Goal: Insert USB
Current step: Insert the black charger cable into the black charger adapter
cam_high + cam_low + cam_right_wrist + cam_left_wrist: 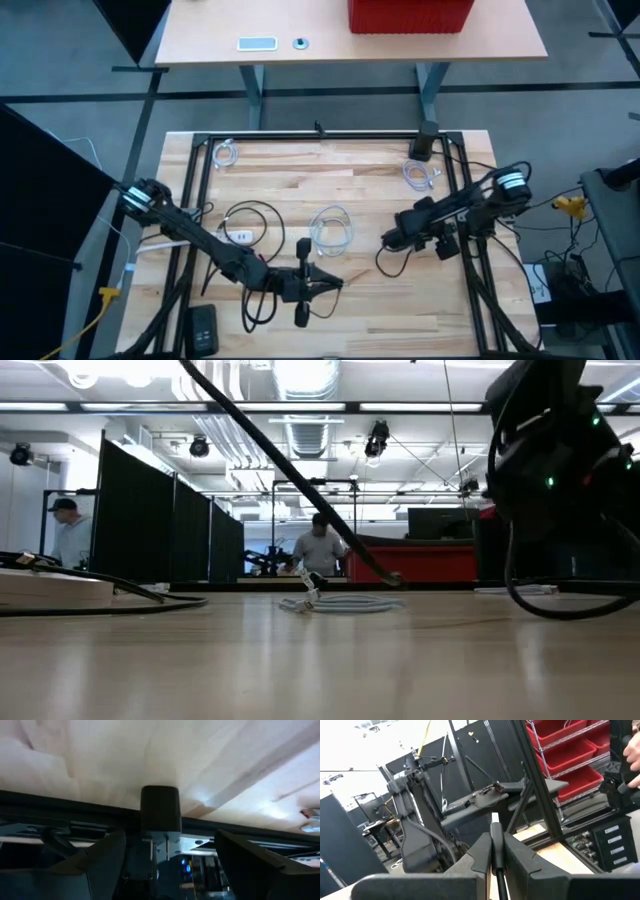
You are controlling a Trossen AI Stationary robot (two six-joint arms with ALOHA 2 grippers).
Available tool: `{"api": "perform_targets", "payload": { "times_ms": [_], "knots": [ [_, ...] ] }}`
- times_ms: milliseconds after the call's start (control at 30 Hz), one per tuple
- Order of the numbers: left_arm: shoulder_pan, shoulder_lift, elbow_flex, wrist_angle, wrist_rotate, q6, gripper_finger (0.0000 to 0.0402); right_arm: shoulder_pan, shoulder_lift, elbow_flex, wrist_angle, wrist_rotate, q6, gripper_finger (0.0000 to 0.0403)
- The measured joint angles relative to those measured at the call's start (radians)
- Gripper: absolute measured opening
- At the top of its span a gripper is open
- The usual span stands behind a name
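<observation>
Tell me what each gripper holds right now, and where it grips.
The left gripper is shut on a black cable, near its white-tipped plug end. The right gripper is open, holding nothing.

We see our right gripper (170, 865) spread wide at the frame's bottom, a dark block (160, 810) at centre on a black rail (60, 805), pale wooden tabletop (150, 750) above.

White cable coil (331, 230) obstructs table centre (370, 180); bare wood around

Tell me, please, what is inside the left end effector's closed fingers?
The left end effector is shut on a black cable with a pale tip. How far the cable runs below the fingers is hidden.
</observation>
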Motion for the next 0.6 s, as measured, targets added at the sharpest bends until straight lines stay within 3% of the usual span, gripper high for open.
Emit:
{"api": "perform_targets", "payload": {
  "times_ms": [500, 600],
  "knots": [
    [-0.006, 0.000, 0.000, -0.007, -0.001, 0.006, 0.0021, -0.003, 0.220, -0.002, 0.034, -0.013, 0.004, 0.0281],
    [-0.008, 0.000, 0.000, -0.007, -0.001, 0.007, 0.0021, -0.016, 0.245, -0.003, 0.033, -0.075, -0.015, 0.0272]
  ]
}}
